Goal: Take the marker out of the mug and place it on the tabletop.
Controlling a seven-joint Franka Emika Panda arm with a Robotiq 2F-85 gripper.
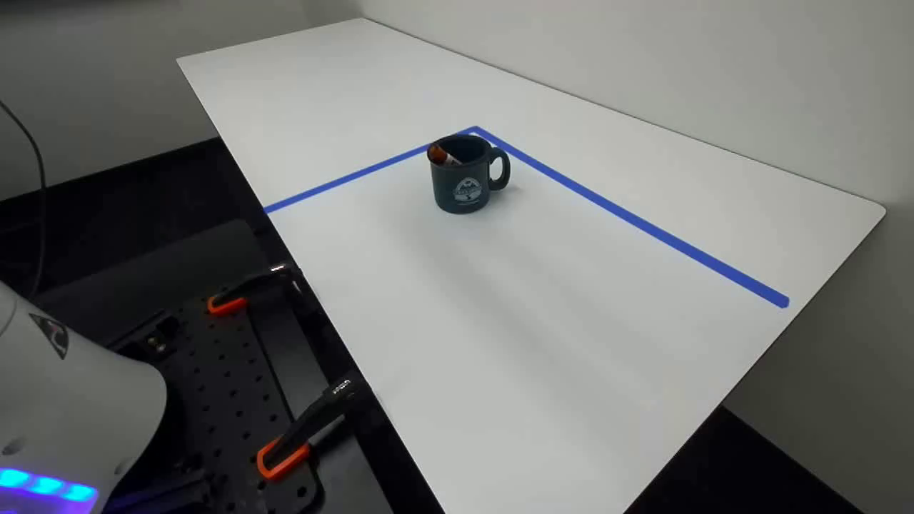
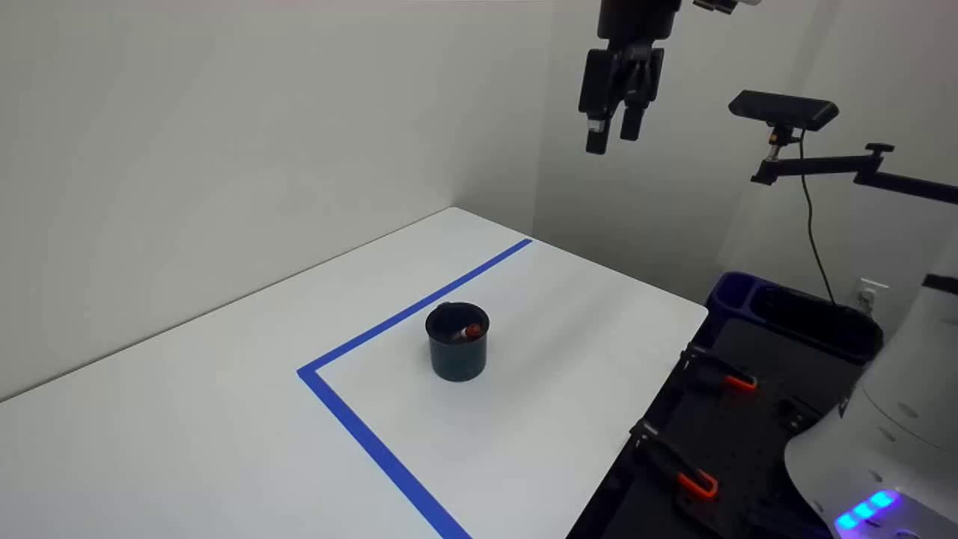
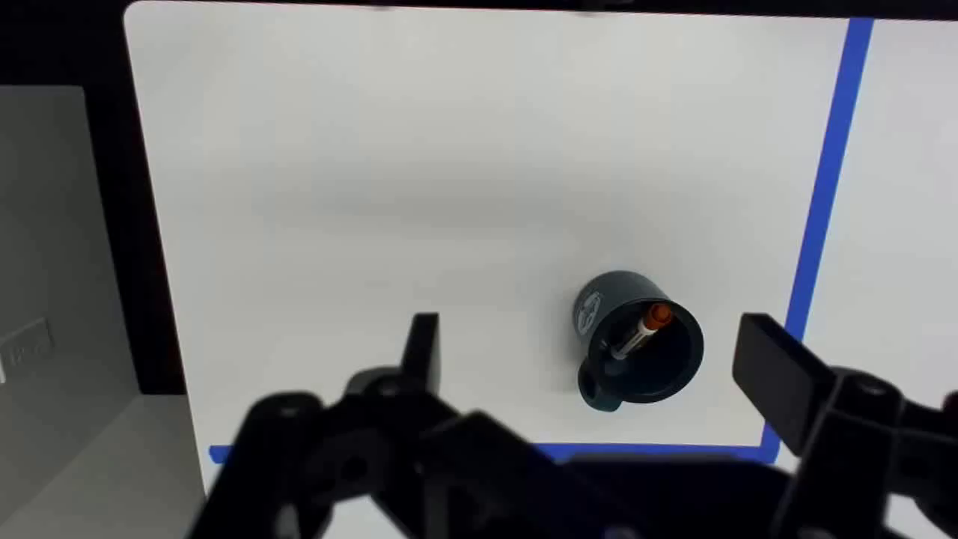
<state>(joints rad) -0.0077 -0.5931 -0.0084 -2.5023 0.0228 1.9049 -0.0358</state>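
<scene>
The dark teal mug stands upright on the white tabletop [image 1: 543,357], inside the corner of the blue tape; it shows in both exterior views [image 1: 448,189] [image 2: 458,363] and in the wrist view [image 3: 617,288]. The marker leans inside the mug, its orange-red end at the rim, in both exterior views [image 1: 438,154] [image 2: 473,330] and the wrist view [image 3: 656,317]; its lower end is hard to make out in the dark mug. My gripper [image 2: 614,133] is open and empty, high above the tabletop. In the wrist view the mug lies between the open fingers [image 3: 595,355], well below them.
Two blue tape lines [image 1: 628,218] meet at a corner behind the mug. A wall [image 1: 678,78] runs along the tabletop's far edge. Black clamps with orange parts [image 2: 696,483] sit at the robot-side edge. A camera on an arm [image 2: 783,110] and a dark bin [image 2: 816,318] stand beyond.
</scene>
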